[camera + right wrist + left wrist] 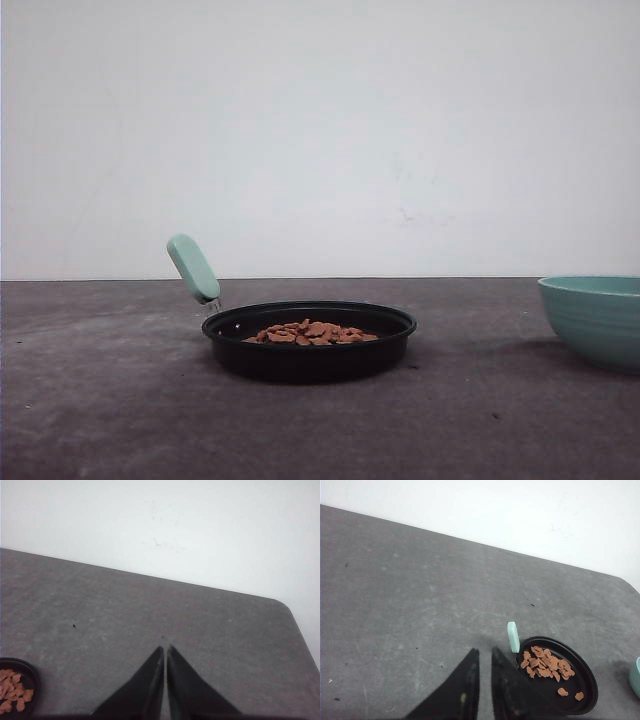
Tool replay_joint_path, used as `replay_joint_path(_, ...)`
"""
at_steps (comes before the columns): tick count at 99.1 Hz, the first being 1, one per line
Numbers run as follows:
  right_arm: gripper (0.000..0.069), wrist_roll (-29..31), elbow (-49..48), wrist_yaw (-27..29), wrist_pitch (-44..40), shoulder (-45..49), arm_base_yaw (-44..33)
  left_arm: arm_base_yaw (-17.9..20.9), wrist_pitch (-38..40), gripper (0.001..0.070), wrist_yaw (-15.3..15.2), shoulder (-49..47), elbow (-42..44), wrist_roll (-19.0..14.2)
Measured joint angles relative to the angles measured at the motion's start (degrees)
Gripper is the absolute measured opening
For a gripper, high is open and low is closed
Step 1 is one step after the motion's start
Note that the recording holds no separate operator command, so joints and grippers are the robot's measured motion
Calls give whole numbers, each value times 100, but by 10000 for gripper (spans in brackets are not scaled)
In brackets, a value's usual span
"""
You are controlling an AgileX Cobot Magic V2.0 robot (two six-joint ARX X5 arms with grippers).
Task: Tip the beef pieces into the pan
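Note:
The black pan (300, 362) rests on the grey table at the centre, its mint-green handle (193, 268) angled up to the left. A low heap of reddish-brown beef pieces (310, 332) lies inside it. In the left wrist view the pan (572, 706) with the beef pieces (545, 665) lies just right of my left gripper (484, 651), whose fingers stand a narrow gap apart with nothing between them, close to the handle (513, 636). My right gripper (164, 647) is shut and empty over bare table, with the pan's edge (32, 674) and some beef pieces (12, 692) far off to its side.
A teal ribbed bowl (595, 318) stands on the table at the right edge of the front view, and a sliver of the bowl (636, 677) shows past the pan. A white wall backs the table. The table's rounded far corner (282, 605) lies ahead of the right gripper.

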Motion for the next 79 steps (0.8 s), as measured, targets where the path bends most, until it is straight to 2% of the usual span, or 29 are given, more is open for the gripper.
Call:
replay_joint_path(51, 7, 0, 0, 2, -4, -129, 22, 0, -2, 16, 0, 0, 0, 0)
replay_joint_path(69, 7, 33, -63, 234, -699, -667, -20, -2, 0, 16, 0, 0, 0, 0)
replay_joint_path(79, 7, 31, -575, 256, -380, -1115, -212, 0, -2, 16, 0, 0, 0, 0)
